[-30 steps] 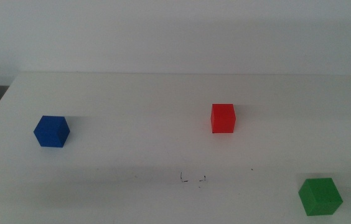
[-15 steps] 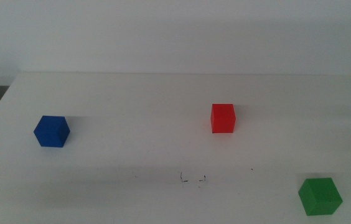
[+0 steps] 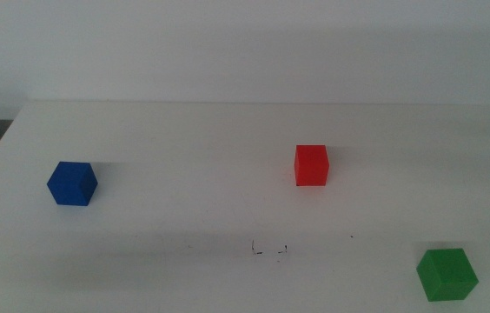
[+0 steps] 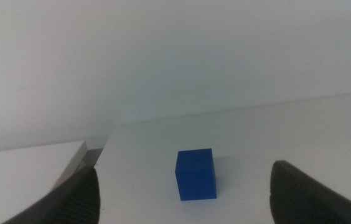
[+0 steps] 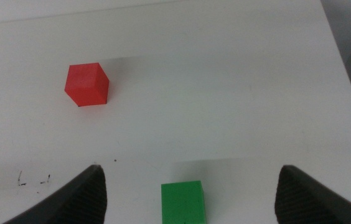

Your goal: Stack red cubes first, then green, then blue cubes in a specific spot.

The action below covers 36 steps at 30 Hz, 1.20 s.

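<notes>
Middle view: red cube sits at one o'clock from the pen marks. Left wrist view: left tool spread wide, facing the blue cube. Right wrist view: right tool wide, nearer; red cube at eleven o'clock, green cube between.

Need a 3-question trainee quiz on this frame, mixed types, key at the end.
1. True or false: the red cube already sits between the pen marks.
2. Which cube lies nearest the table's right front corner? A) blue cube B) green cube C) red cube
3. Fill in: the left claw is open and faces the ____ cube; the right claw is open too.

Key: 1 false, the cube stands apart from the marks, farther back. 2 B. 3 blue.
</notes>
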Available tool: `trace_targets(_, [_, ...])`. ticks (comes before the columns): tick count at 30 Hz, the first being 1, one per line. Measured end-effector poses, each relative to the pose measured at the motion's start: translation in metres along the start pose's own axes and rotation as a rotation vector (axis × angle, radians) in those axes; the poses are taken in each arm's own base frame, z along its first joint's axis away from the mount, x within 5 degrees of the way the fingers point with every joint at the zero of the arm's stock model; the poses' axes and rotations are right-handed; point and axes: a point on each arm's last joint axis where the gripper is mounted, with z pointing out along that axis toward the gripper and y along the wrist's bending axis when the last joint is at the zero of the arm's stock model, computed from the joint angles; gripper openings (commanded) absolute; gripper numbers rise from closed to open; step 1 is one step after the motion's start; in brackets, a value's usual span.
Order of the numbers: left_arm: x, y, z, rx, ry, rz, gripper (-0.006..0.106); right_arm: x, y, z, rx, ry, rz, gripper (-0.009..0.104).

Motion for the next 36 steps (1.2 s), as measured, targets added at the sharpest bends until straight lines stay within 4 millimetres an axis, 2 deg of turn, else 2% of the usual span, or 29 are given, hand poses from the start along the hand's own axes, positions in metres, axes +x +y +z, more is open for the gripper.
trace_targets(3, [0.0,0.0,0.0,0.0,0.0,0.0,0.094,-0.004,0.001,0.004,-0.002,0.024,0.004,0.088])
trace_targets(6, [0.0,0.0,0.0,0.0,0.0,0.0,0.094,-0.017,0.003,0.016,-0.008,0.069,0.01,0.088])
trace_targets(12, [0.0,0.0,0.0,0.0,0.0,0.0,0.094,-0.052,0.017,0.073,-0.042,0.215,0.011,0.088])
trace_targets(20, [0.0,0.0,0.0,0.0,0.0,0.0,0.094,-0.095,0.083,0.155,-0.067,0.346,-0.069,0.088])
trace_targets(24, [0.0,0.0,0.0,0.0,0.0,0.0,0.094,-0.104,0.115,0.201,-0.04,0.427,-0.092,0.088])
trace_targets(28, [0.0,0.0,0.0,0.0,0.0,0.0,0.094,-0.113,0.141,0.235,-0.045,0.457,-0.109,0.088])
trace_targets(30, [0.0,0.0,0.0,0.0,0.0,0.0,0.094,-0.114,0.152,0.253,-0.048,0.463,-0.121,0.088])
trace_targets(36, [0.0,0.0,0.0,0.0,0.0,0.0,0.094,-0.099,0.177,0.301,-0.043,0.51,-0.155,0.088])
